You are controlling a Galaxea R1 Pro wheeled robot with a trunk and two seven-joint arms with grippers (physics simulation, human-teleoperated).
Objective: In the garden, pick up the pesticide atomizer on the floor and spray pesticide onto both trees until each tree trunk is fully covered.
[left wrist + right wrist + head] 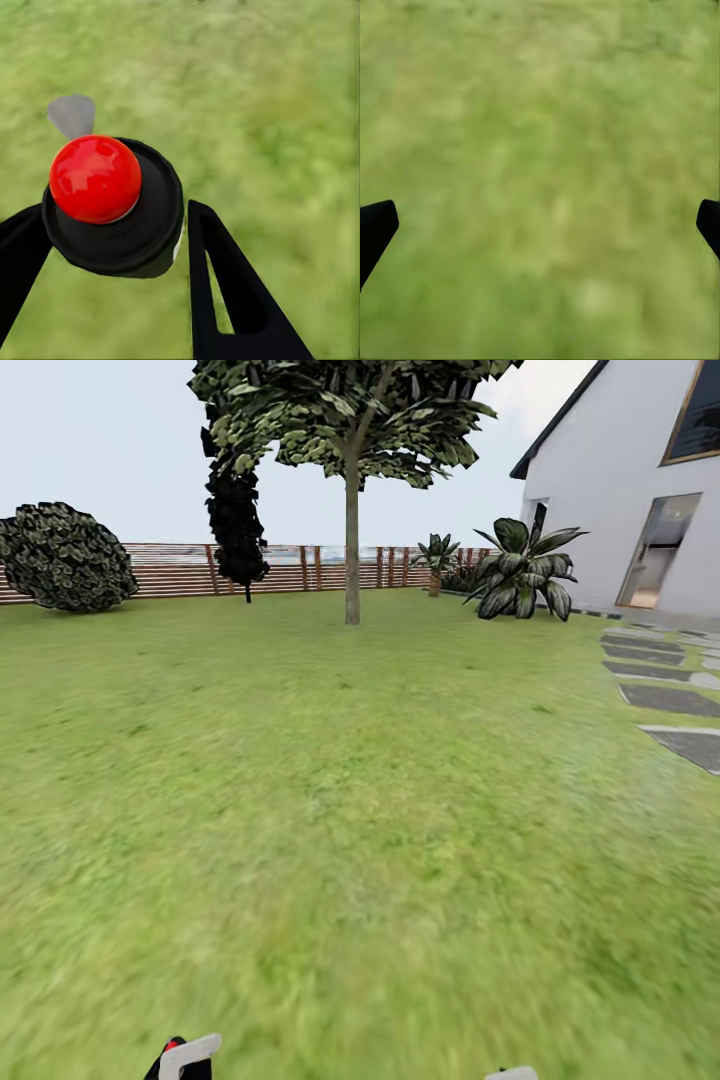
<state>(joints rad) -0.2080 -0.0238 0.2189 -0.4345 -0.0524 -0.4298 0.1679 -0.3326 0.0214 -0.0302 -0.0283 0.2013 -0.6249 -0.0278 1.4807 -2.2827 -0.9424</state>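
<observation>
Left of the tree (351,510) on the lawn (330,810), a round bush (66,556) and a dark cone-shaped tree (236,520) stand before the slat fence (300,568). The tree's pale trunk (352,550) rises in front of that fence. Right of the tree are a broad-leaved plant (525,572), the white house (630,490) and grey paving stones (665,695). The left claw (120,247) is clamped on the pesticide atomizer (112,206), its red knob (95,178) up; the right claw (540,225) is spread wide over grass.
</observation>
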